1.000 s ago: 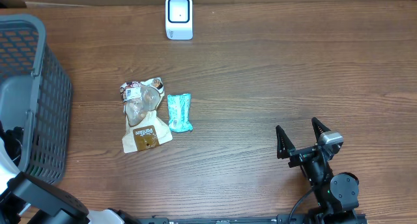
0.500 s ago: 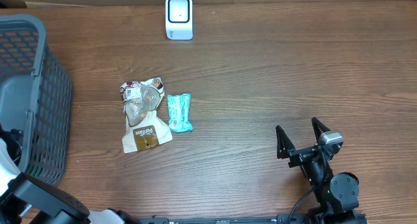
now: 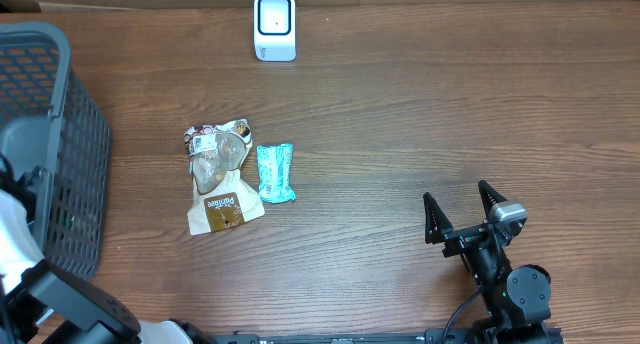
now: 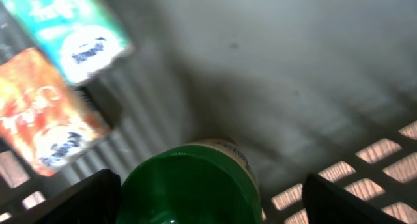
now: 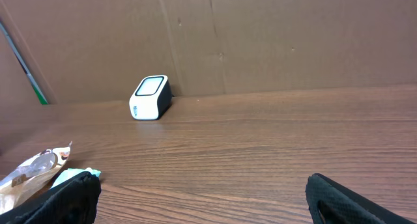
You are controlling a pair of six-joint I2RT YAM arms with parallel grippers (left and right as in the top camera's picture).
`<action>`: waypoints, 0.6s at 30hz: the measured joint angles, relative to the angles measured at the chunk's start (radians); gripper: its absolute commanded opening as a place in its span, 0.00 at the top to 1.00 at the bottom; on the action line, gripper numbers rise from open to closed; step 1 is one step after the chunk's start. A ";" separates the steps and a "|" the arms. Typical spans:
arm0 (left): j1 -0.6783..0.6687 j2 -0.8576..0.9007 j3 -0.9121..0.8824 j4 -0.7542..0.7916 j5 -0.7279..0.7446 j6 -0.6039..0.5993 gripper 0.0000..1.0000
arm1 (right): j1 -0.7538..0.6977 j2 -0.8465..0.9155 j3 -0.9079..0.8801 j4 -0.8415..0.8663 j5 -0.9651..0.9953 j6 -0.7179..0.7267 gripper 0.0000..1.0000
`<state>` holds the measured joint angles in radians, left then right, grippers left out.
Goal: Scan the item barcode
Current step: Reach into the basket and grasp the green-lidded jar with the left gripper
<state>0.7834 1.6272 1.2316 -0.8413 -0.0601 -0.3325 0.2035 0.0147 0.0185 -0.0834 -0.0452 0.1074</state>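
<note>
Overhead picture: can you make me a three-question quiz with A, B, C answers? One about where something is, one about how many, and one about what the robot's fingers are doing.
1. Where is the white scanner?
A. Near the table's far edge.
B. In the near right corner.
C. Right in the middle.

2. How many packets lie on the table?
A. One.
B. Two.
C. Five.

3. How are the right gripper's fingers?
A. Shut tight together.
B. Shut on a packet.
C. Open, holding nothing.

Answers:
1 A, the scanner stands alone by the top edge of the picture.
2 B, only the brown bag and the teal packet lie there, next to each other.
3 C, the fingers stand spread with bare wood between them.
</note>
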 measured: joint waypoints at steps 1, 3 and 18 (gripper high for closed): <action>-0.012 0.000 0.006 -0.005 -0.011 0.000 0.07 | 0.000 0.000 0.000 0.000 0.000 0.000 0.00; -0.031 0.001 0.025 -0.031 -0.034 0.001 0.05 | 0.000 0.000 0.000 0.000 -0.001 0.000 0.00; -0.063 0.001 0.082 -0.117 -0.081 -0.002 0.01 | 0.000 0.000 0.000 0.000 0.000 0.000 0.00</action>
<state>0.7204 1.6283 1.3136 -0.9588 -0.1410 -0.3340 0.2035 0.0147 0.0185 -0.0834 -0.0456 0.1070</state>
